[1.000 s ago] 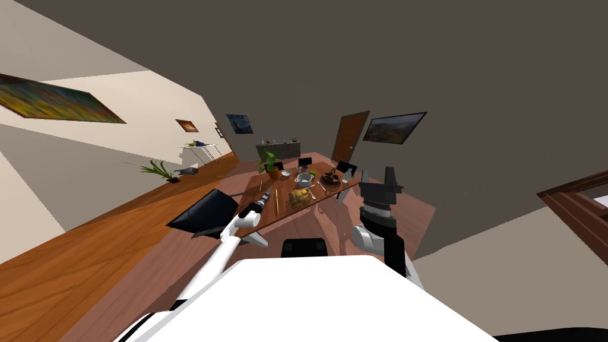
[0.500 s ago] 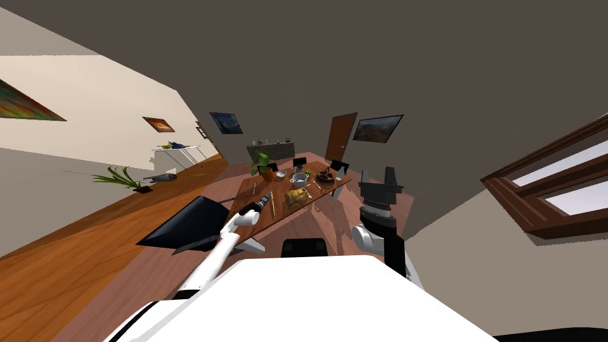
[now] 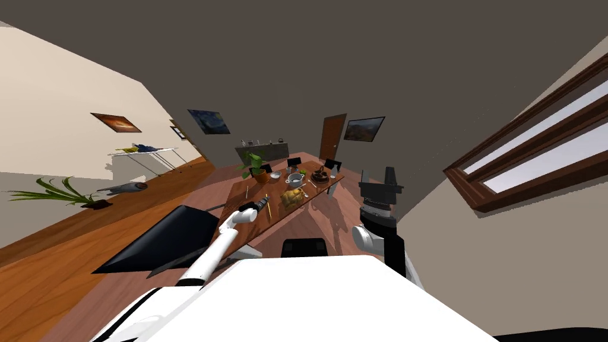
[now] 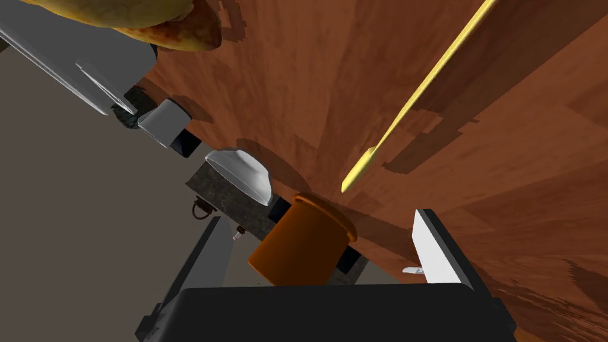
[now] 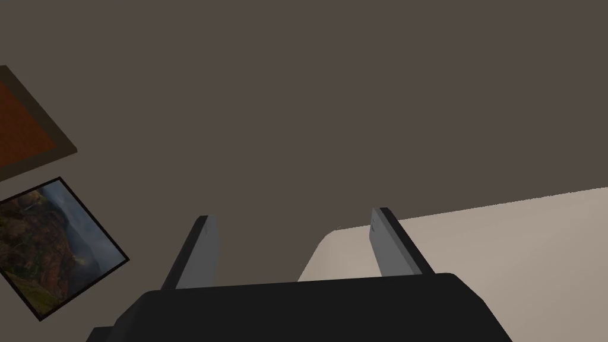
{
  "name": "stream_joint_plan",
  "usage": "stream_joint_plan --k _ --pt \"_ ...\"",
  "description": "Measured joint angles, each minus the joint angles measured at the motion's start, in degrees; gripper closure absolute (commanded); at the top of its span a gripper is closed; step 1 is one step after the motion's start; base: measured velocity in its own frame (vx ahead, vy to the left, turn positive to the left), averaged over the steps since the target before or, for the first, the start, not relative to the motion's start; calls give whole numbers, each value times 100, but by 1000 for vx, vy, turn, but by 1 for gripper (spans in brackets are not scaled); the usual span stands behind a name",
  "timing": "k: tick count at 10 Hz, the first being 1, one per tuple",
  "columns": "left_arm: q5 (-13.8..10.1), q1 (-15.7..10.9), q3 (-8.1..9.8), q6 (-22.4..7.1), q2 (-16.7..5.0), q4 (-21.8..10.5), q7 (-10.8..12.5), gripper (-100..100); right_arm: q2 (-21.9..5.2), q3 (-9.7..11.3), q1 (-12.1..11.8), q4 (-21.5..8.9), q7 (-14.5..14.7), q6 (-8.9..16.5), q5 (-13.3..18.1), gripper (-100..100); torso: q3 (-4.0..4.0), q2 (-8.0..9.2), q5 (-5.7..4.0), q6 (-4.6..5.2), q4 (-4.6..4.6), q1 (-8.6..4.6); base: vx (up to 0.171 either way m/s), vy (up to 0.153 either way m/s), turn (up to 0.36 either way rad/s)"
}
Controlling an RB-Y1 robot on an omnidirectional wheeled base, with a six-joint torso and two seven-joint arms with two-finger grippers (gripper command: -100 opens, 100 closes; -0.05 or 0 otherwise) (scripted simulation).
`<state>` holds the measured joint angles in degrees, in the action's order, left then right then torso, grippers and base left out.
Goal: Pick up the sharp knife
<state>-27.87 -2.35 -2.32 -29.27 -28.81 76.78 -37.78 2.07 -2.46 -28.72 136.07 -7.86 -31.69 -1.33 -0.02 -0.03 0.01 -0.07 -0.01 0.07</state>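
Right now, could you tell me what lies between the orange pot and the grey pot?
A white bowl lies between the orange pot and the grey pot; the left wrist view shows it.

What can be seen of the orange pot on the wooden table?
The orange pot is a plain round cylinder with a slightly wider rim, looking like clay. It stands upright on the brown wooden table near its edge, beside a white bowl. A green plant grows from it. It lies ahead of the open left tool.

Left arm [image 3: 214,255] is slim white, right forearm [image 3: 393,249] black (grey elbow [image 3: 363,236]), right tool [image 5: 290,215] dark, grey-bladed.
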Motion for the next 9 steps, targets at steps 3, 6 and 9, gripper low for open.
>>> stream_joint_plan --k 3,6,9 --pt "-157 -148 -24 -344 -134 -345 -186 -100 0 0 0 0 0 0 0 0 -1 -1 0 2 0 -3 -10 12 -133" --pt "-373 -356 -66 -726 -299 -771 -439 -100 0 -1 -1 0 0 0 0 0 -1 -1 1 -4 -1 0 -13 17 -205" --pt "-657 -668 -130 -1053 -489 -1411 -768 -100 0 0 0 0 0 0 0 0 0 -1 0 0 0 -1 -14 16 -146"
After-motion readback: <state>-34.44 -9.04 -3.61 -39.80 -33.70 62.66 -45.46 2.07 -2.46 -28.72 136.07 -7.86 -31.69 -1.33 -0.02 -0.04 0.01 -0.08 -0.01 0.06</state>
